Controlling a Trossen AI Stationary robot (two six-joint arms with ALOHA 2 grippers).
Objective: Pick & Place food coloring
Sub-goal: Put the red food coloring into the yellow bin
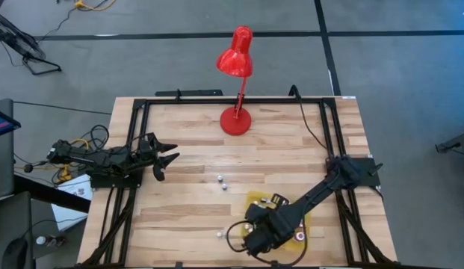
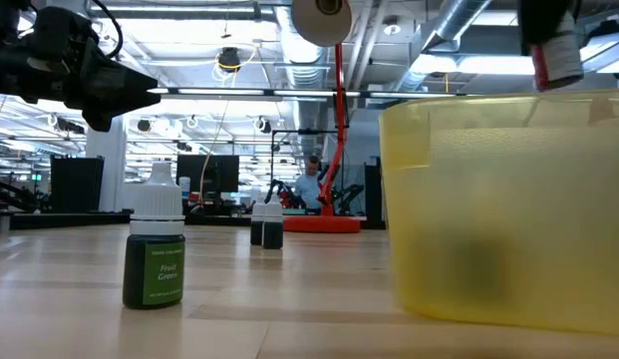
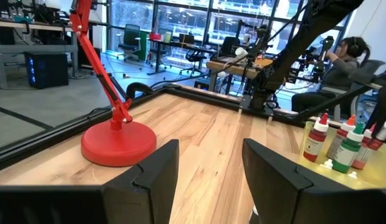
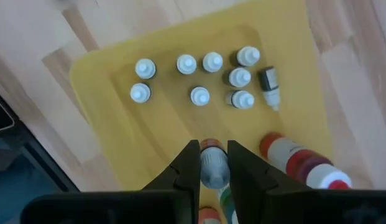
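My right gripper (image 4: 212, 149) hangs over the yellow tray (image 4: 118, 68), shut on a small dropper bottle (image 2: 554, 55) with a red label. Several white-capped food coloring bottles (image 4: 199, 95) stand upright inside the tray, one small dark bottle (image 4: 269, 84) lies on its side, and larger red bottles stand beside them. On the bare wood stand a green bottle (image 2: 155, 249) and two more bottles (image 2: 266, 223). My left gripper (image 1: 170, 158) hovers open near the table's left edge, touching nothing. My right gripper pinches the dropper bottle at its pale cap (image 4: 212, 169) between the two fingers, coming from above and pointing down. The bottle hangs upright below the fingers, its base (image 2: 556, 80) lifted clear just above the tray's rim.
The red desk lamp's base (image 1: 235, 120) stands at the table's far middle, its arm leaning over the far edge. A black frame (image 1: 232, 100) runs round the table. The three loose bottles show as white caps (image 1: 222, 181) left of the tray; open wood lies between them and the lamp.
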